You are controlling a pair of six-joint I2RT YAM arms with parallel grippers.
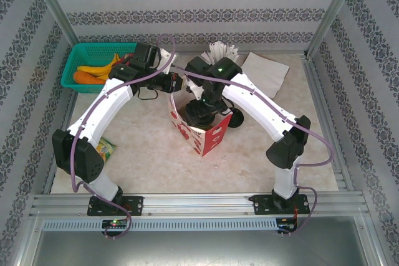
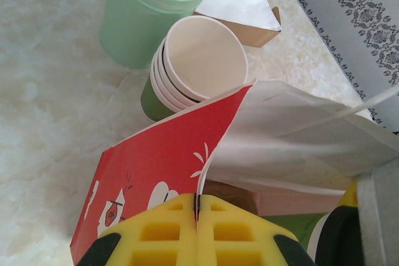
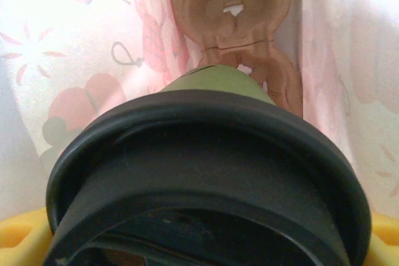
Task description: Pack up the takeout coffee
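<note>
lid [image 3: 206, 179] is stiffening a light, crushable cup [image 3: 218, 82]; right hand [image 3: 199, 238] is gripping it wide at the rim, left hand [image 2: 197, 222] is pinching the bag [image 2: 156, 166].

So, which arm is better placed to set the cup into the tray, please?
Right, I'd say. The right gripper holds the cup at its black lid inside the paper bag, above the pulp tray; the left gripper is shut on the bag's rim.

Robot test cell in a lab-like setup: a marble-look tabletop [image 1: 149, 154] was boxed in by aluminium posts [image 1: 50, 5] and wallpaper-patterned panels [image 1: 187, 14], with a white left arm [image 1: 103, 107] and right arm [image 1: 262, 107] bolted to a metal rail [image 1: 199, 202] at its near edge.
</note>
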